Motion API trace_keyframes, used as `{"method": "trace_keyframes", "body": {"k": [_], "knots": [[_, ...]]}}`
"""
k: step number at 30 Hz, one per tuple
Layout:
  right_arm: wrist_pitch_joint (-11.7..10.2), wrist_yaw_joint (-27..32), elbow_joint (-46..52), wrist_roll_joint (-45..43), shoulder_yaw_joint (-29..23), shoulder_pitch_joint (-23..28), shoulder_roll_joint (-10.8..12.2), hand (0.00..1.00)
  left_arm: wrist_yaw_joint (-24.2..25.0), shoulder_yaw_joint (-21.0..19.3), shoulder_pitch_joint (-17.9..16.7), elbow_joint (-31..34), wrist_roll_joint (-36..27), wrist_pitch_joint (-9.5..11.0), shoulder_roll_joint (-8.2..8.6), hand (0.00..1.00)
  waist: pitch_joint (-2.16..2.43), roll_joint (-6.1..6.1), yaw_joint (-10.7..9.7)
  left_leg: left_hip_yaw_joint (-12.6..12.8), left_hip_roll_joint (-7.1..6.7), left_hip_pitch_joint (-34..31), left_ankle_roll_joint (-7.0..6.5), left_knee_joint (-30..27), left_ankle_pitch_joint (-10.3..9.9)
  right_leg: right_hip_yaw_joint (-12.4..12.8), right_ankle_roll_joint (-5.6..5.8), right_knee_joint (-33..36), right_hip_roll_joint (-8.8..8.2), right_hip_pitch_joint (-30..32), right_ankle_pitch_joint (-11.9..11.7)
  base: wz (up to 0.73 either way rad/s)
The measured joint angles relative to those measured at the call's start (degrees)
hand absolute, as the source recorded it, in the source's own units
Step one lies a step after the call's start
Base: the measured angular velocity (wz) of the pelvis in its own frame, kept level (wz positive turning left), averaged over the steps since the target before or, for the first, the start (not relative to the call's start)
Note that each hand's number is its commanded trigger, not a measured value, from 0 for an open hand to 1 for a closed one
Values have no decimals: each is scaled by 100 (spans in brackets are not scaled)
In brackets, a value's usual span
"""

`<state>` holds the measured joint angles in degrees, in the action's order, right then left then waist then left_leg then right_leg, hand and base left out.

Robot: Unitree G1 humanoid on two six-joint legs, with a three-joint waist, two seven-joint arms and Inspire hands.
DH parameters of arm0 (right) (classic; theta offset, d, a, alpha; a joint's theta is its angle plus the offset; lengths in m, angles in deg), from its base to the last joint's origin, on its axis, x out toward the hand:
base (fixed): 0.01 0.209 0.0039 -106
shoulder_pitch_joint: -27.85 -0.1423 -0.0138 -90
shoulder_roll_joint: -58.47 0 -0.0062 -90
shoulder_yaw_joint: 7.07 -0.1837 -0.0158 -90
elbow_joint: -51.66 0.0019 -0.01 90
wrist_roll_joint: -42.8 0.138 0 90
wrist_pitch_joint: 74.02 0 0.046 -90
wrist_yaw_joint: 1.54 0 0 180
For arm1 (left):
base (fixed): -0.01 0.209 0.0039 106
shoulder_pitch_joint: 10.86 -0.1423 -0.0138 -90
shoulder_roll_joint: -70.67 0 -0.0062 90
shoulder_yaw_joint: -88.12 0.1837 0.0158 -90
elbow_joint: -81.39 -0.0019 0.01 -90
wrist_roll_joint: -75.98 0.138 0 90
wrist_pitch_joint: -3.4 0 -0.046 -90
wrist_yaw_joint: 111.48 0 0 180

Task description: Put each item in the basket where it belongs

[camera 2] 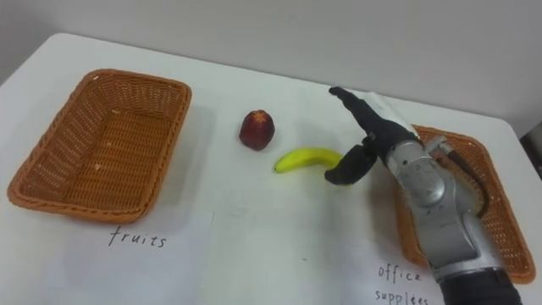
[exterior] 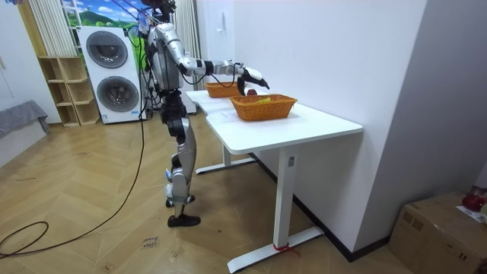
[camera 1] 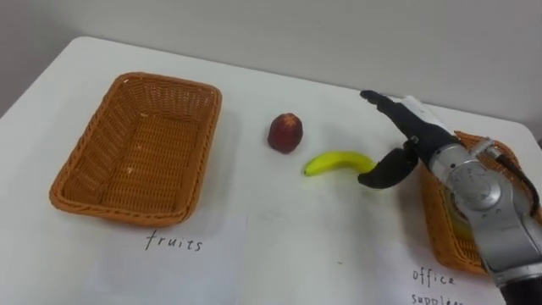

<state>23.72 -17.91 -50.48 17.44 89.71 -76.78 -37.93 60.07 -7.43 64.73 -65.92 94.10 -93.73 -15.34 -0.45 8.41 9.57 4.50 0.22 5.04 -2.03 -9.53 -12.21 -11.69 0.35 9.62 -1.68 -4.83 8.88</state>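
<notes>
The robot stands upright at the edge of the white surface [camera 1: 279, 246], with two stacked washing machines [exterior: 110, 72] behind it and its right arm stretched out over the work. Nearest to it, handwritten labels mark a place for each basket.

Behind the label at the robot's right is the office basket [camera 2: 500, 212]. The forearm crosses over it and hides much of its inside, so I cannot tell what it holds. At the left lies the fruit basket [camera 1: 118, 213], and its woven floor is bare.

Further out, near the middle, is the banana [camera 1: 339, 162], flat on the surface. The right hand [camera 1: 411, 144] hangs at the banana's right end, fingers [camera 1: 378, 101] straight and released, the thumb angled down by the tip. It grasps nothing, and whether the thumb touches the banana I cannot tell. A little beyond, toward the fruit basket, sits a red fruit [camera 1: 285, 133], apart from the banana.

The sorting looks partly done: something yellow is already in the office basket, but both fruits are on the surface and neither is in its basket. No office supplies lie loose on the surface.

The hand appears set to take the banana first. The red fruit sits roughly on the line to the fruit basket, so the banana should be carried over or around it. Otherwise the way is open.
</notes>
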Motion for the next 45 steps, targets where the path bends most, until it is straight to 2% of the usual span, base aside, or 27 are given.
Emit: {"method": "trace_keyframes", "body": {"k": [12, 14, 18, 26, 31, 41, 45], "knots": [[48, -2, -346, 0, 125, 0, 3, 0, -12, 4, -40, 52, -3, 0, -19, 0, 5, 2, 57, -51, -2, -83, 0, -14, 0, -48, 0, -4, -2, 47, 0, 1], [47, 0, -348, -5, 126, 0, 2, 0, -13, 3, -34, 52, -1, 1, -23, 0, 26, 32, 91, -51, -3, -140, 2, -29, 2, -57, -1, -4, -4, 99, 0, 0], [57, 12, -598, -9, 127, -1, 2, 0, -8, 2, -38, 53, 3, 2, -24, 0, 26, 32, 169, -62, -3, -148, 2, -35, 3, -94, -1, -5, -10, 98, -1, 2], [58, 12, -845, -67, 127, -5, 3, 0, 20, 10, -45, 48, 2, -15, -20, 0, -11, -5, 234, -80, -6, -257, 1, -72, 3, -110, -1, -6, -18, 164, -1, 1], [55, 67, -985, 7, 126, -79, 2, 0, 39, 20, -53, 43, 2, -39, -16, 0, -50, -56, 254, -82, -2, -292, 2, -86, 2, -115, -1, -6, -12, 191, -1, 0], [53, 70, -1079, 44, 136, -275, 1, 0, 1, 30, -19, 49, -4, -58, 4, 0, -44, -68, 333, -87, -3, -474, 2, -179, 3, -119, -20, 9, -13, 346, -13, 0], [58, 75, -1209, 45, 163, -403, 0, 0, -112, 93, -16, 49, -4, -135, 1, 0, -43, -71, 329, -88, 1, -503, 2, -185, 3, -121, -27, 11, -9, 376, -17, 0]]}}
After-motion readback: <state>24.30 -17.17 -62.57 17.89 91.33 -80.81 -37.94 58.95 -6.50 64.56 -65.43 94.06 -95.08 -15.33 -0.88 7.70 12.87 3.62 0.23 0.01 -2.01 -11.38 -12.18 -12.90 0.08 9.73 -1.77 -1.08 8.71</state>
